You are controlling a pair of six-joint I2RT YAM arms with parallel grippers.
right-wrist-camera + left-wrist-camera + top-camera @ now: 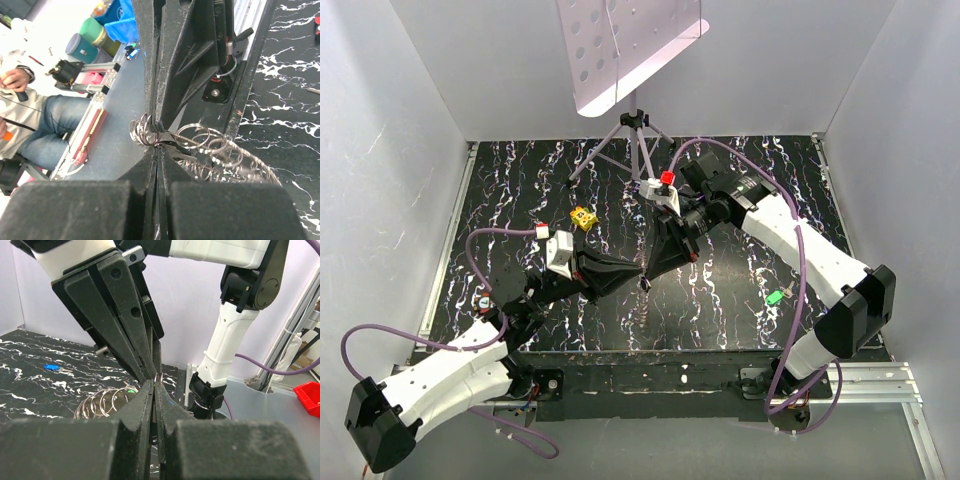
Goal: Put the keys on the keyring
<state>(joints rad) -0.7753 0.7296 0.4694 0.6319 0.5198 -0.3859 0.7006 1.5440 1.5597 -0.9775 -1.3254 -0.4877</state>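
Note:
The keyring shows as a string of linked silver wire rings (220, 150), held up between both grippers, with its loose end hanging towards the mat (647, 318). My left gripper (640, 273) and right gripper (651, 268) meet tip to tip at mid-table, both shut. In the left wrist view the left gripper (154, 385) pinches a ring at its tips, with the rings (107, 400) behind them. In the right wrist view the right gripper (158, 147) is shut at a bunch of rings (142, 131). A dark flat piece (181, 151) sits there; I cannot tell if it is a key. A green key (775, 297) lies to the right. A blue key (51, 367) lies on the mat.
A chunky yellow block (583, 217) lies on the black marbled mat (740, 200) behind the left arm. A tripod (638, 150) with a perforated white plate (620, 45) stands at the back centre. White walls enclose the mat on three sides.

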